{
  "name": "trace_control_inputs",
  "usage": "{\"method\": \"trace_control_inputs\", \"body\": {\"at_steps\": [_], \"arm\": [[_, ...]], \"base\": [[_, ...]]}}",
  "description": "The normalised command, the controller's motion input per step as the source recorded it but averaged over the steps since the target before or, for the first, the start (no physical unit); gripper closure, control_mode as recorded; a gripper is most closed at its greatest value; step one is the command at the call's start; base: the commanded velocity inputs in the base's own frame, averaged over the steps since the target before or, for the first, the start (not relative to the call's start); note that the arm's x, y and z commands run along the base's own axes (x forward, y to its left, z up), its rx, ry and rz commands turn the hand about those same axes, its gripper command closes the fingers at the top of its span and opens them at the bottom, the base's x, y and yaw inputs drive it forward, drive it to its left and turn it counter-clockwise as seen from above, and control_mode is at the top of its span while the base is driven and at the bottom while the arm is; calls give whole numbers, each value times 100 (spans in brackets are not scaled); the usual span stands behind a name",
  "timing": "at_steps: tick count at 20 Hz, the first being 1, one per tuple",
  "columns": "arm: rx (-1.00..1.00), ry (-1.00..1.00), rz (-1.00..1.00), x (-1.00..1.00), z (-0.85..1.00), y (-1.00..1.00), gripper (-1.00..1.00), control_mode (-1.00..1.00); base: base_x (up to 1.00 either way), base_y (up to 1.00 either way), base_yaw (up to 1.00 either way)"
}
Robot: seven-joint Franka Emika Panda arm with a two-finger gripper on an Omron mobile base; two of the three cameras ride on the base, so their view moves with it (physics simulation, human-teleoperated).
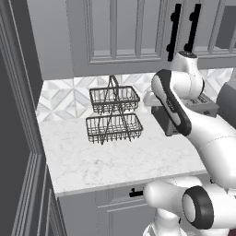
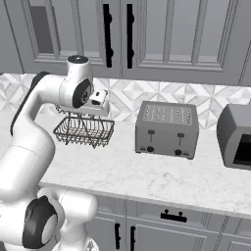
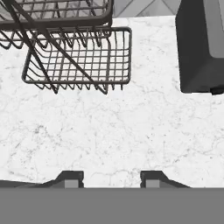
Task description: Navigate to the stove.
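The white arm with dark joints (image 1: 184, 110) rises from the lower right of the left base view and bends over a white marble-patterned counter (image 1: 120, 161). In the hand view the claw (image 3: 111, 178) sits at the bottom centre, its two small dark fingertips (image 3: 70, 178) set apart with bare counter showing between them; it holds nothing.

A dark two-tier wire basket rack (image 1: 113, 115) stands on the counter in the upper middle of the left base view, against the grey-and-white diamond-tiled backsplash (image 1: 64, 99). In the hand view it fills the upper left, and in the right base view it sits partly behind the arm at centre left.

A grey four-slot toaster (image 2: 166, 128) stands in the middle of the right base view, well apart from the rack. A grey boxy toaster oven (image 2: 236, 136) sits at the right edge of that view.

Grey panelled wall cabinets (image 2: 166, 34) with black handles hang across the top, and grey base cabinets (image 2: 162, 223) run along the bottom.

Among these counter things, no black glass cooktop can be made out.
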Motion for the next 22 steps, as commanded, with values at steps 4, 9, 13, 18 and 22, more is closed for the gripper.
{"method": "trace_control_inputs", "body": {"at_steps": [4, 9, 13, 18, 22], "arm": [[0, 0, 0, -61, 0, 0, -100, -100], [0, 0, 0, -96, 0, 0, -100, -100], [-5, -7, 0, -94, 0, 1, -100, -100], [-7, -16, 0, -54, 0, 0, -100, -100], [-2, 0, 0, -8, 0, -6, -100, -100]], "base": [[0, 0, 0], [0, 0, 0], [0, 0, 0], [0, 0, 0], [0, 0, 0]]}}
